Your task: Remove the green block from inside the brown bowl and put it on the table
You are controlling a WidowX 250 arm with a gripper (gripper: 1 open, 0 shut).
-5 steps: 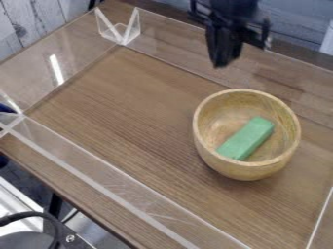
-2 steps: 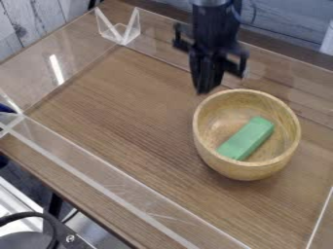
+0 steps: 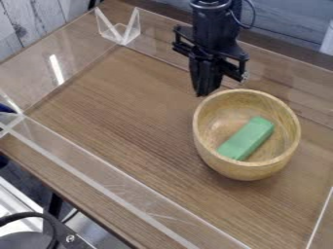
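The green block (image 3: pixel 246 139) lies slantwise inside the brown bowl (image 3: pixel 204 131), which sits on the table (image 3: pixel 117 122) toward the right. My black gripper (image 3: pixel 205 89) hangs pointing down just above and left of the bowl's far-left rim, not touching the bowl or the block. Its fingers are pressed together with nothing between them.
Low clear acrylic walls (image 3: pixel 78 165) edge the tabletop. A clear acrylic corner bracket (image 3: pixel 119 26) stands at the far left end. Bare wood stretches left and in front of the bowl.
The gripper has moved left and down from above the far edge toward the bowl's far-left rim. Bowl and block have not shifted.
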